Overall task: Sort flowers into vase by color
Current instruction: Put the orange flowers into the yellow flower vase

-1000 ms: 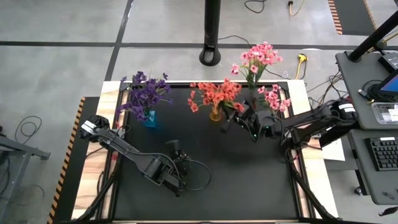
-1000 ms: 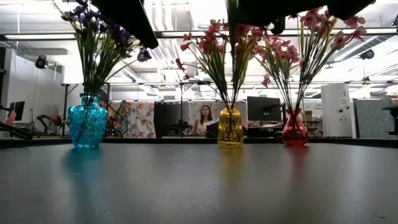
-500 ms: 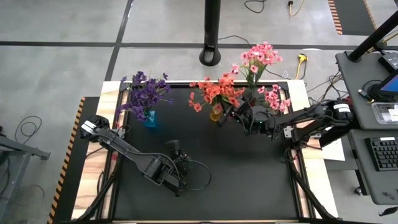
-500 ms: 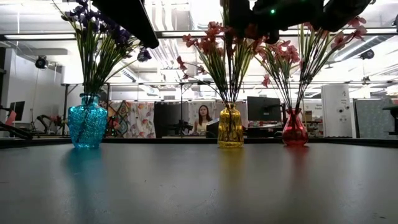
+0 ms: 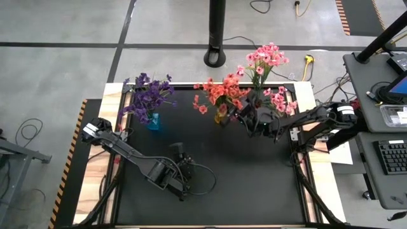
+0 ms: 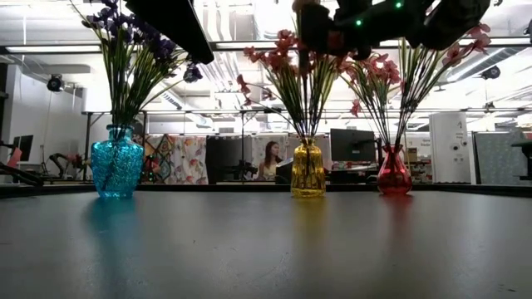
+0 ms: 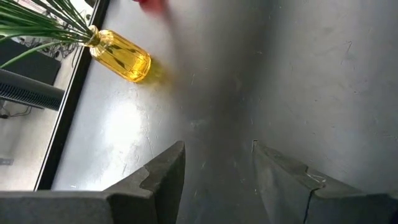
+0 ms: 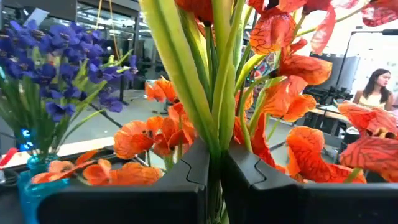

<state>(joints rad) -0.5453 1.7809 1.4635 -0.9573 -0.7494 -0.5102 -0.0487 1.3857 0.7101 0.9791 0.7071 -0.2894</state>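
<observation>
**A:** While the right gripper (image 8: 213, 180) stays pinched on that orange stem (image 8: 186, 81), what should it mind?

**B:** Its fingers are pressed together around a green stalk, with orange blossoms crowding close on all sides. From above, that gripper (image 5: 249, 121) sits just beside the yellow vase (image 5: 220, 117), on the side toward the red vase (image 6: 394, 179). I'd judge the stem is being seated into the yellow vase, so the job now is to guide it straight down the narrow neck.

**A:** Anything likely to go wrong?

**B:** The yellow vase (image 6: 307, 170) is slim and already holds a bunch of orange flowers (image 6: 287, 54). A sideways push on the stems could tip it. The pink flowers (image 5: 280, 100) in the red vase stand near, on the far side of the gripper from the yellow vase, so pulling away carelessly might snag them.

**A:** So how should it let go?

**B:** Lower until the stalk rests deep in the glass, spread the fingers gently, then lift clear upward, not sideways.

**A:** And the other arm?

**B:** The left gripper (image 7: 217, 168) hangs over the bare black table (image 7: 323, 74), well apart from the yellow vase, its fingers partly spread and holding nothing. The purple flowers (image 5: 147, 95) stand in the blue vase (image 6: 116, 170), farther from the yellow vase than the red one is.
</observation>
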